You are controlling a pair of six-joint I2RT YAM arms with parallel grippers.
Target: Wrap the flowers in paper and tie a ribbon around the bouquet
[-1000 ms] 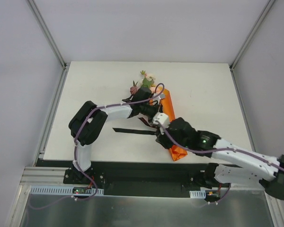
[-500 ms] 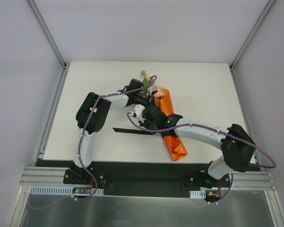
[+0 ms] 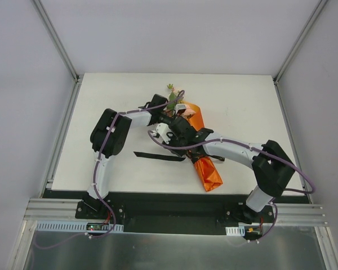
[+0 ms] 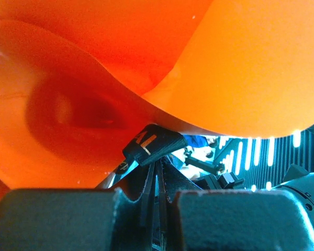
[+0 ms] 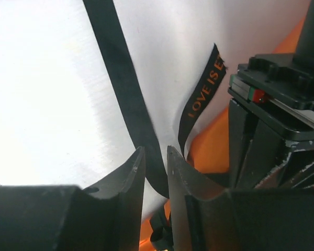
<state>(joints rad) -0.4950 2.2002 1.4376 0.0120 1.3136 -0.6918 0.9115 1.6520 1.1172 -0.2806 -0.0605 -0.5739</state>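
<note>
The glossy orange paper-cone bouquet (image 3: 207,171) lies mid-desk, its pale pink and mauve flowers (image 3: 172,94) pointing at the far edge and its tip at the near edge; wrapping looks done, tying is not; the long black gold-lettered ribbon (image 3: 158,156) trails loose across the white desk (image 3: 253,112) toward the left edge; the left end effector (image 4: 158,183) is clamped tight on a ribbon end above the paper; the right end effector (image 5: 154,154) stands narrowly parted, with ribbon in its gap, seemingly unpinched; both arms crowd the cone's middle, with open desk on either side.
</note>
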